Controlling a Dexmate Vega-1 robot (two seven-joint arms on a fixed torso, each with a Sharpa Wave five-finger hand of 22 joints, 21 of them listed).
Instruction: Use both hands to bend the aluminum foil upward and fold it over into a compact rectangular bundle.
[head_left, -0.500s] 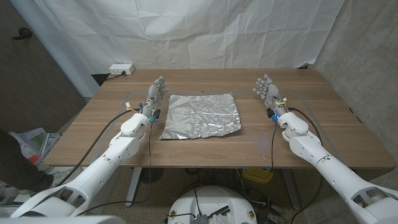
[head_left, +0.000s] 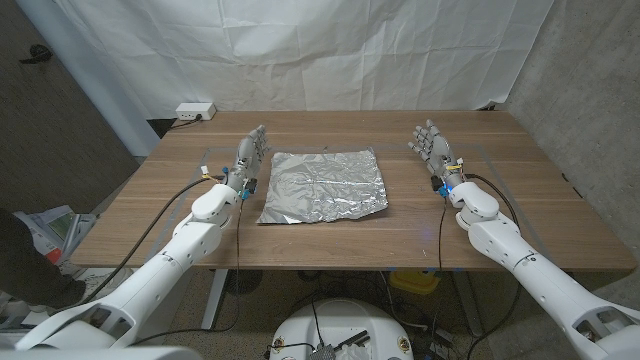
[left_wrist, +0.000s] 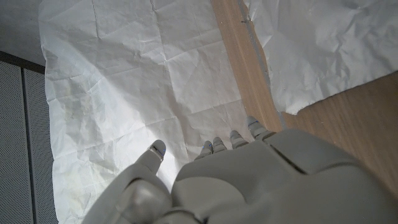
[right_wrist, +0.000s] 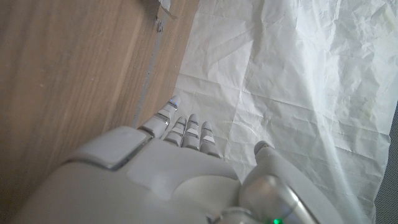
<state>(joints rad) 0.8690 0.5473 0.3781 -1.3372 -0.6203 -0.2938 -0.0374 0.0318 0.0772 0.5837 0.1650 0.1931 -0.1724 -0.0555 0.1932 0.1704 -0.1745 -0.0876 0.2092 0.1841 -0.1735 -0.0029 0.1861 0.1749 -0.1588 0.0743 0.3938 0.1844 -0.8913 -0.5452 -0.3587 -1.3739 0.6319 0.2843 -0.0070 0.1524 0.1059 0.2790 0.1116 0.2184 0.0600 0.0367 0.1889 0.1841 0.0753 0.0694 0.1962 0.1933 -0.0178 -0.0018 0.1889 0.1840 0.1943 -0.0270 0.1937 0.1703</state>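
Observation:
A crinkled sheet of aluminum foil (head_left: 323, 186) lies spread out on the middle of the wooden table (head_left: 330, 245). My left hand (head_left: 250, 152) stands just off the foil's left edge, fingers spread and holding nothing. Off the foil's right edge, with a gap of bare wood between, my right hand (head_left: 430, 146) is open with fingers pointing away from me. In the left wrist view my left hand (left_wrist: 249, 180) shows from behind with its fingers apart. The right wrist view shows my right hand (right_wrist: 168, 174) from behind, fingers extended and free.
A white power strip (head_left: 195, 110) sits at the table's far left corner. A white cloth backdrop (head_left: 300, 50) hangs behind the table. Bare wood surrounds the foil on all sides. Cables run along both forearms.

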